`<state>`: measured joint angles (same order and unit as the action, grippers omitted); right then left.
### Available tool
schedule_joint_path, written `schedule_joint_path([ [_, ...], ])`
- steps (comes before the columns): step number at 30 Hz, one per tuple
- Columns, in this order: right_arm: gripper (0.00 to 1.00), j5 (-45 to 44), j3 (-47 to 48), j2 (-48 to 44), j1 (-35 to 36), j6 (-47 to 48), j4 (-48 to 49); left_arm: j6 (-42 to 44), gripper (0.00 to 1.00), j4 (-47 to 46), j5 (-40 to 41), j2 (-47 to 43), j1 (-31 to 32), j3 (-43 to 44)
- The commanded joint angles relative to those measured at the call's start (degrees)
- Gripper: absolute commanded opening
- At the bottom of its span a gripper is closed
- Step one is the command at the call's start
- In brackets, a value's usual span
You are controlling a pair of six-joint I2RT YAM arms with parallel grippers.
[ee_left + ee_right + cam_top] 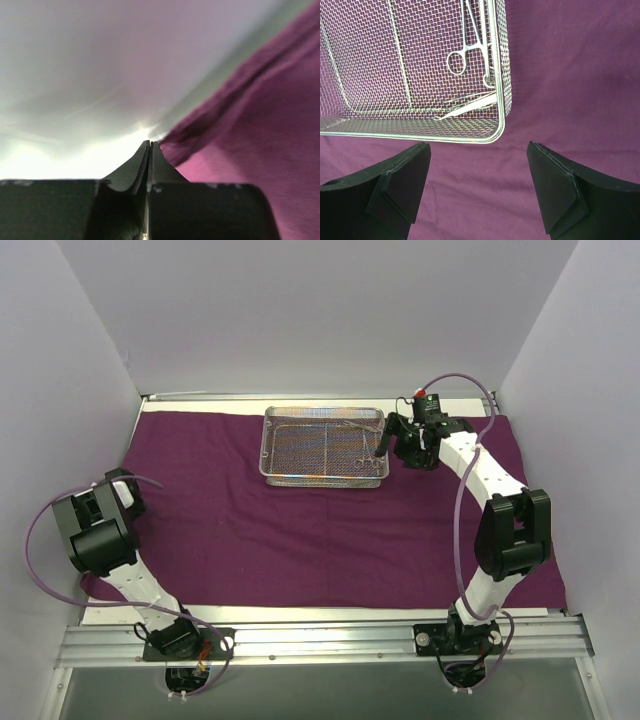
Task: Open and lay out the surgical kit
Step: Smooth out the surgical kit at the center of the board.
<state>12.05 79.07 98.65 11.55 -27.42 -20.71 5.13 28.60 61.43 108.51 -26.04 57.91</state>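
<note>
The dark purple cloth wrap [300, 540] lies spread flat over the table. On its far middle stands the silver wire-mesh tray [320, 478]. Thin metal scissor-like instruments [368, 448] lie inside its right end. My right gripper [384, 448] hovers at that end, open. In the right wrist view, the right gripper [479, 150] has its fingers apart over bare cloth [560, 75], just short of the tray's corner [497, 134]. A ring-handled instrument [457, 62] shows through the mesh. My left gripper [128, 488] sits at the cloth's left edge; the left gripper [150, 144] is shut on that edge, holding the cloth [250, 125].
White walls [300, 310] enclose the table on the left, back and right. A metal rail [320, 640] with both arm bases runs along the near edge. Purple cables loop from each arm.
</note>
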Motion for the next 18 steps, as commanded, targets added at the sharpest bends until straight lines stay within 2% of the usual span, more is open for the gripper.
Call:
schedule_joint_path([
  [1,0.8,0.4,0.6,-1.4,-0.3,0.1,0.3,-1.9,0.02,1.6,5.2,-4.2,-0.3,2.3],
  [7,0.8,1.0,0.6,-0.6,-0.3,-0.2,0.8,-4.4,0.02,5.0,5.3,-5.8,0.2,4.6],
  [13,0.8,0.7,0.0,-0.8,-0.2,0.0,0.9,0.9,0.02,0.9,3.0,-4.3,6.4,5.0],
  [18,0.8,0.6,-0.2,-0.8,-0.2,0.0,0.8,0.9,0.02,0.4,0.3,-1.8,10.2,3.0],
])
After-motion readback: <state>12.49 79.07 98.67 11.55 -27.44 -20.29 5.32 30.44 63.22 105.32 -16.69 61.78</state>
